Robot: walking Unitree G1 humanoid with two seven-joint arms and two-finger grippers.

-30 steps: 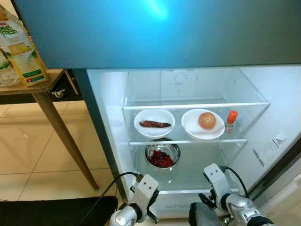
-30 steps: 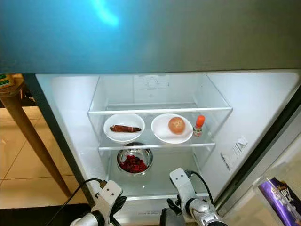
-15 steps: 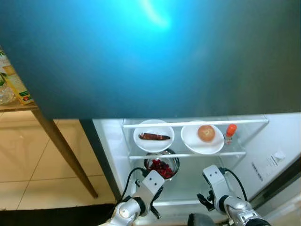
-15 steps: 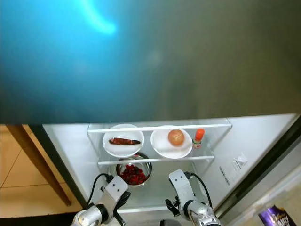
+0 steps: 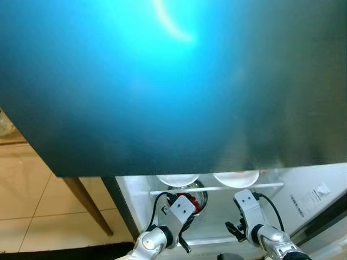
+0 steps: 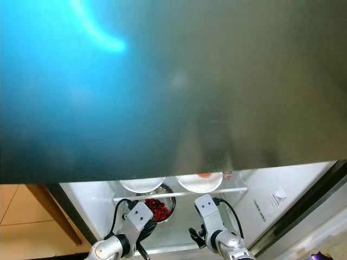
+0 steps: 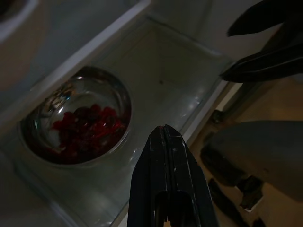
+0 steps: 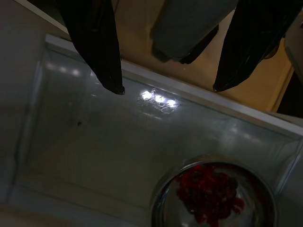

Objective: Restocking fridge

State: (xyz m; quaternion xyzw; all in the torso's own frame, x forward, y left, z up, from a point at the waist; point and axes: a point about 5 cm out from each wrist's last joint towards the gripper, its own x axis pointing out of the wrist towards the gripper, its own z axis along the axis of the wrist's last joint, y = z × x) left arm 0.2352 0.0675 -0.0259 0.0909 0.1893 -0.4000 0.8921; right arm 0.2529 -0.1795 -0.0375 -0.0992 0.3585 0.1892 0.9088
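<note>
A steel bowl of red berries (image 7: 80,125) stands on the fridge's lower glass shelf (image 8: 94,142), under two white plates (image 5: 176,180) (image 5: 236,179) on the shelf above. My left gripper (image 7: 163,130) is shut and empty, its tips just in front of the bowl's rim. Beside it over the same shelf, my right gripper (image 8: 168,89) is open, holds nothing, and the bowl (image 8: 213,194) lies a little ahead of it. An orange round item (image 6: 204,175) and a small bottle (image 6: 227,174) peek out under the door's edge.
The dark teal upper fridge door (image 5: 173,81) takes up most of the head views and hides the upper shelf. A wooden table leg (image 5: 87,203) stands on beige tiles to the left. The fridge's white right wall (image 5: 314,189) carries a label.
The head camera has shifted, so the upper door now covers much more of the fridge interior. My left gripper has come closer to the berry bowl. The right gripper has moved up.
</note>
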